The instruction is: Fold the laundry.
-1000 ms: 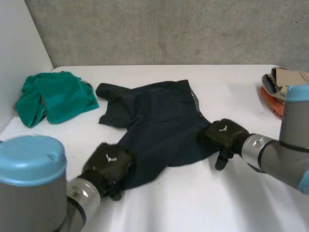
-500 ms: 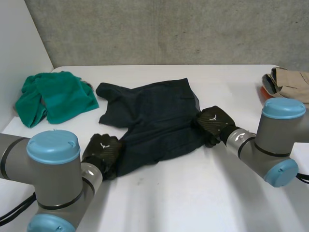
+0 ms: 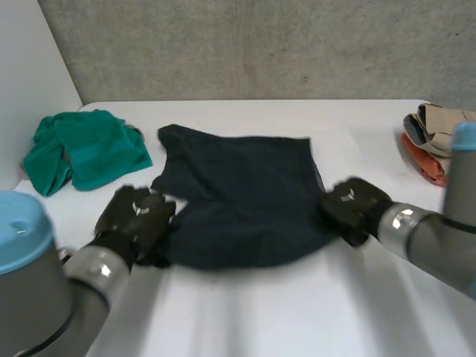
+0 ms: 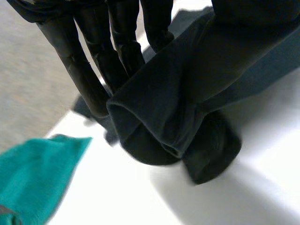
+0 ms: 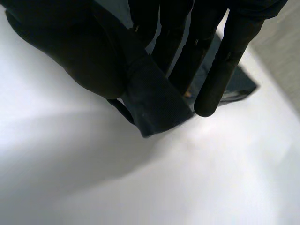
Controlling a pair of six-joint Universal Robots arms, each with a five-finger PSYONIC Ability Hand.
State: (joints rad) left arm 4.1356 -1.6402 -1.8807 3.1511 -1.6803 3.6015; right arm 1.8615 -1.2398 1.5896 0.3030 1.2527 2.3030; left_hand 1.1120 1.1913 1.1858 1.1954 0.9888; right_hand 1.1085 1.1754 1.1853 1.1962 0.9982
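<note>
A dark navy garment (image 3: 242,197) lies spread across the middle of the white table (image 3: 260,312). My left hand (image 3: 136,216) is at its near left corner. In the left wrist view straight fingers (image 4: 89,70) and the thumb pinch a rolled fold of the dark cloth (image 4: 173,98). My right hand (image 3: 352,207) is at the near right corner. There the fingers (image 5: 227,56) and thumb clamp a flap of the same cloth (image 5: 157,101). The near edge is stretched between the two hands.
A crumpled green cloth (image 3: 85,149) lies at the far left, near the white side wall; it is also beside my left hand as the green cloth (image 4: 33,178). A pile of beige and orange clothes (image 3: 435,137) sits at the far right edge. A grey wall stands behind the table.
Both hands have closed on the garment's near corners and moved apart. The cloth, slanted and bunched before, is now pulled out wide and straight.
</note>
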